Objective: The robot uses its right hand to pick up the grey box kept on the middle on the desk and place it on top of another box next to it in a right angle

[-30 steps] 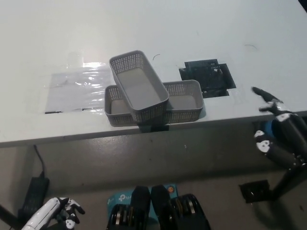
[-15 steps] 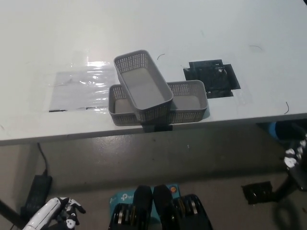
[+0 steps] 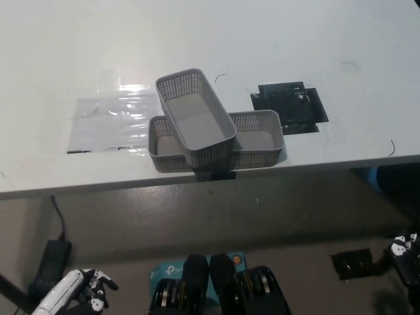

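Observation:
One grey perforated box (image 3: 195,117) lies crosswise on top of a second grey box (image 3: 252,139), roughly at a right angle to it, near the white desk's front edge (image 3: 85,186). Neither hand touches them. My black right hand (image 3: 405,257) hangs low at the picture's right edge, below desk level and partly cut off. My white left hand (image 3: 82,293) rests at the bottom left, also below the desk.
A clear plastic sheet (image 3: 108,121) lies left of the boxes. A patch of black tape on the desk sits to their right. A black power brick with cable (image 3: 50,259) and a teal carton (image 3: 164,270) lie on the floor.
My right hand has dropped from beside the desk's front right edge down to the lower right corner. The camera shifted slightly. The stacked boxes stay still.

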Controlling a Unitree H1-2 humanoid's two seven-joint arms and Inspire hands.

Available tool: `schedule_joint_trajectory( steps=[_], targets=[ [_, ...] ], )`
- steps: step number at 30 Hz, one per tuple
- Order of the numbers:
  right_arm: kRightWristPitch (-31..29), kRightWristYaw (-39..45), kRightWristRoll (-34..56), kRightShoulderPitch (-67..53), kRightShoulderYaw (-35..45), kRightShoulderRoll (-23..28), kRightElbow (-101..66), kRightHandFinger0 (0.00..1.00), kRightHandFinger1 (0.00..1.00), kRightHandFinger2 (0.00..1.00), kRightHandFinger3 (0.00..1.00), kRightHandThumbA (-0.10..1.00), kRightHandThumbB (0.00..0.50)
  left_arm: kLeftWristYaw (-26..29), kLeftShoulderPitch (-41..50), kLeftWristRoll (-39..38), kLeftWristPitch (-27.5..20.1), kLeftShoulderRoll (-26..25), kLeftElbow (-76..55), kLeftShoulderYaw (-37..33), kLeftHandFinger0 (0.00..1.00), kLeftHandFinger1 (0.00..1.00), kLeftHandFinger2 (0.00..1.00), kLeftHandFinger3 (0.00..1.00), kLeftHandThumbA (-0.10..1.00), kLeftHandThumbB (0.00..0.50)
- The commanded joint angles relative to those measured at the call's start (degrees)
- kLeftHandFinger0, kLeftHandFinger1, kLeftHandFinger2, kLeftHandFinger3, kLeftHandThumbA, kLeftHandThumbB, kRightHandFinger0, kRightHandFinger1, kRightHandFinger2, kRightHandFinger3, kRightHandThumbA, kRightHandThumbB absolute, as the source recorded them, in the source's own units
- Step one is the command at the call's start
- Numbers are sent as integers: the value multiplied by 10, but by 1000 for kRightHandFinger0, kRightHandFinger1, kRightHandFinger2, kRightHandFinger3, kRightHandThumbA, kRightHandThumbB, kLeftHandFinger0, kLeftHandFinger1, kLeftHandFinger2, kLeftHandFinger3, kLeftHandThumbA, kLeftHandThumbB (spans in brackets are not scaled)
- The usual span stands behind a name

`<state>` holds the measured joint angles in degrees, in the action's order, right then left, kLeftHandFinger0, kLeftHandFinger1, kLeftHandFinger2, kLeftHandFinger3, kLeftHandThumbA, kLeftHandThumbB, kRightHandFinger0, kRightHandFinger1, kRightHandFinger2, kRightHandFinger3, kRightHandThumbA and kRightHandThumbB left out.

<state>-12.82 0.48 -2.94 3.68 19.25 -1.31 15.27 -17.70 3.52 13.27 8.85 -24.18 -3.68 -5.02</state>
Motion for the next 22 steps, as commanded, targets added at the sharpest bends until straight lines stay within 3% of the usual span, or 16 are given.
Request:
schedule_joint_trajectory(
  steps=[1,3,12,17,22],
  targets=[
    [6,-6,-3,7,-25,20,8,141,203,347,872,121,166,6,-14,-5,-3,-7,1,7,315,304,381,513,96,295],
    [9,-6,-1,10,-35,27,15,150,216,344,861,124,183,5,-15,-12,2,-4,0,11,300,295,368,499,77,301],
    [28,-19,-18,0,-70,51,3,129,186,316,852,179,155,6,-8,-20,3,5,2,16,345,329,399,481,78,318],
    [35,-17,-40,-4,-93,74,10,99,144,296,870,132,111,5,-6,-16,-4,6,5,10,300,298,372,502,101,322],
    [27,-17,-42,-6,-109,85,19,85,135,286,859,103,103,5,-2,-14,-2,7,3,10,295,296,370,495,104,318]
  ],
)
